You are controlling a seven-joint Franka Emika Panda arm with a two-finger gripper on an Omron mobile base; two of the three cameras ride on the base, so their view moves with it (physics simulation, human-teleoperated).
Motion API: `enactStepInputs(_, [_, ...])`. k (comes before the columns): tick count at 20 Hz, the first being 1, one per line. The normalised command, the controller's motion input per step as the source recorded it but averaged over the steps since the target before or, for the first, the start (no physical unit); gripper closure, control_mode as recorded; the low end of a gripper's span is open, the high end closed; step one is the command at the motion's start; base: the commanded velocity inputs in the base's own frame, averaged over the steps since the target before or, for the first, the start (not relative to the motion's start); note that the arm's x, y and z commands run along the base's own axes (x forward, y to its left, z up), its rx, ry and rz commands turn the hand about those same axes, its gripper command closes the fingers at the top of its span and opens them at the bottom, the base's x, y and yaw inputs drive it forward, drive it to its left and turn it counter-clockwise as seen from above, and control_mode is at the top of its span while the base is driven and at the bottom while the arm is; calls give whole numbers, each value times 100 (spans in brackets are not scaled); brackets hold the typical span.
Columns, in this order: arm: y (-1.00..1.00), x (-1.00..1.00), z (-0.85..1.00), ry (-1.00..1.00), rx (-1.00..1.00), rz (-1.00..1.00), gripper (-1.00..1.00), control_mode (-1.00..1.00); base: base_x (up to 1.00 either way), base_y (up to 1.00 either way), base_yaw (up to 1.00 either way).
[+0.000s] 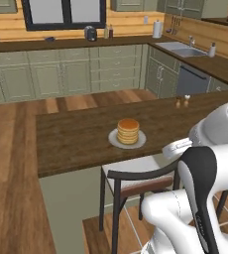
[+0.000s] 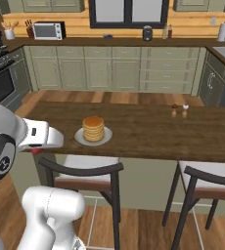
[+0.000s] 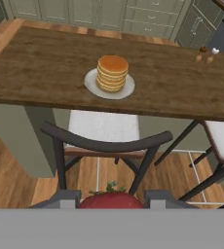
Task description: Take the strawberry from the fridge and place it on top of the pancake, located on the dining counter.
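Note:
The strawberry (image 3: 111, 200), red with green leaves, sits between my two fingertips at the bottom of the hand view. My gripper (image 3: 112, 198) is shut on it. From the right base view a bit of red strawberry (image 2: 35, 151) peeks out under the white hand. I hover in front of the dining counter (image 3: 46, 68), above a stool, short of the counter's near edge. The pancake (image 3: 112, 73) (image 1: 128, 131) (image 2: 93, 128) is a golden stack on a white plate (image 3: 90, 83) near the counter's front. The fridge is out of view.
A dark-framed stool with a white cushion (image 3: 104, 126) (image 1: 136, 173) stands right below my hand, and a second stool (image 2: 207, 180) is to its right. Two small shakers (image 3: 206, 54) (image 2: 179, 110) sit at the counter's far side. Beyond are the wall cabinets and sink (image 1: 183, 49).

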Motion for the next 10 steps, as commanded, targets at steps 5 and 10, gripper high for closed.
enactStepInputs(5, [0, 0, 0, 0, 0, 0, 100, 100, 62, -8, -1])
enactStepInputs(10, [0, 0, 0, 0, 0, 0, 100, 100, 40, 3, -1])
